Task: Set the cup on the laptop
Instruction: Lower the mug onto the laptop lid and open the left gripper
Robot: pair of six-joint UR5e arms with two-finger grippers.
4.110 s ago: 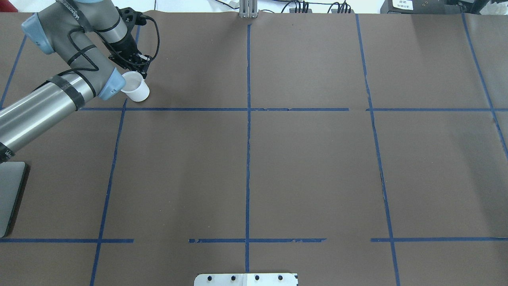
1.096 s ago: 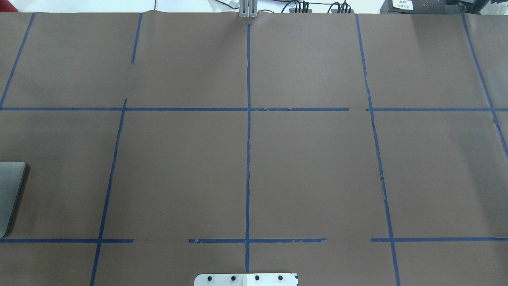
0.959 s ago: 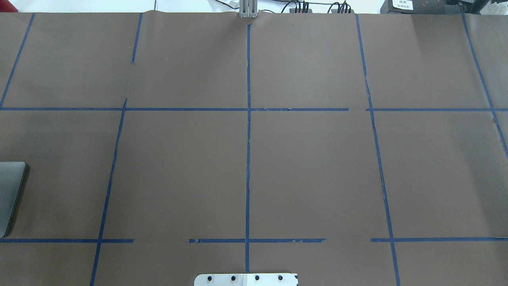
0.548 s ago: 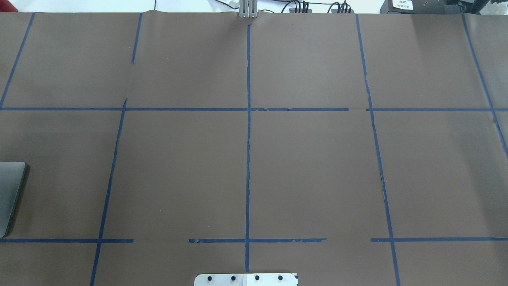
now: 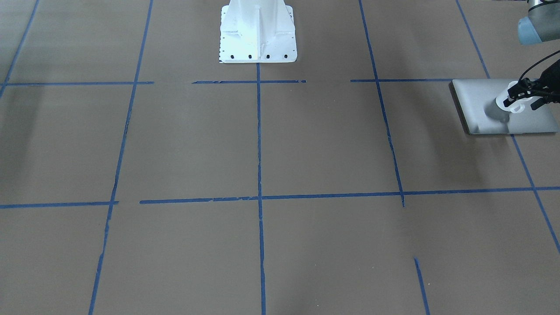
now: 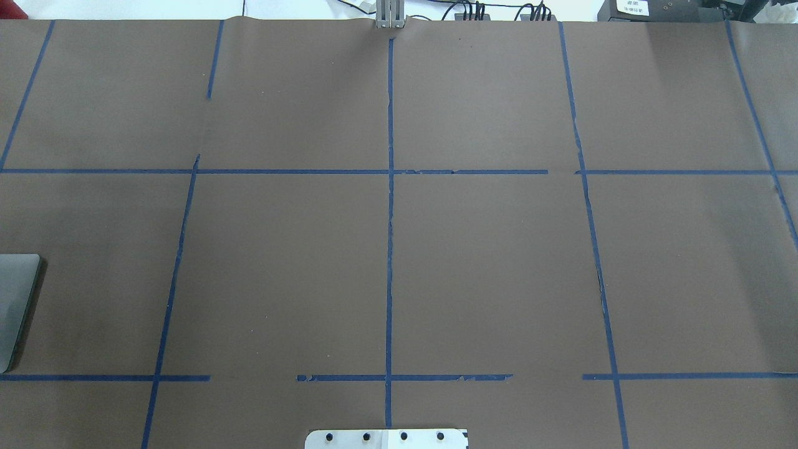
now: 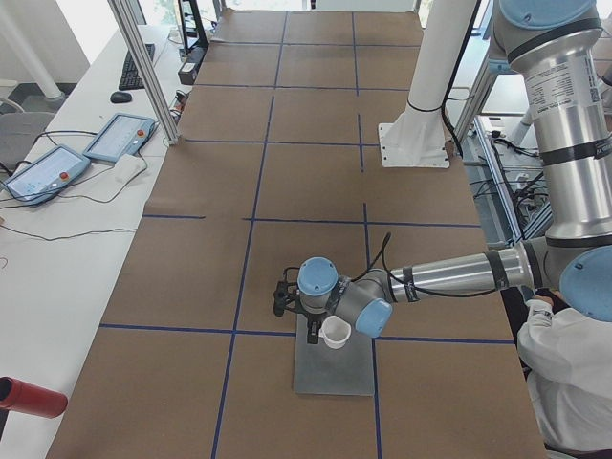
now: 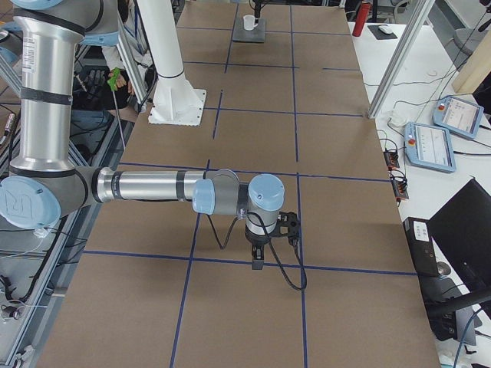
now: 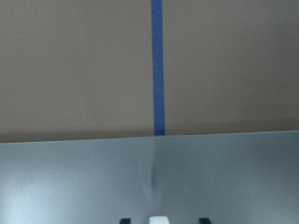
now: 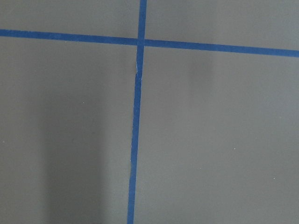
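Silver-grey laptop (image 5: 477,103) lies flat and closed at the end of the table (image 6: 499,262) on the robot's left; the overhead view catches only one end of it, at the frame's left edge. White cup (image 5: 503,103) stands upright, rim up, inside the lid's outline and clear of its edges. Its base appears to sit on the lid, with a dull reflection directly under it, though the front view is too small to be sure they touch. The left gripper (image 5: 518,97) lifts away from the cup, one black finger on each side near the rim. In the left wrist view, two dark fingertips (image 9: 124,220) show at the bottom edge, moderately apart, with a white sliver of cup between them and a gap on either side. Ahead of them is grey lid, then brown table with one blue tape line (image 9: 159,65). The pads do not press on the cup. The right gripper (image 8: 258,259) hangs pointing down over bare brown paper near a tape crossing, well apart from the laptop. It shows only in the side view, and its own wrist camera shows no fingers, so I cannot tell its spread. White pedestal (image 5: 257,30) stands at the middle of the robot's side of the table.
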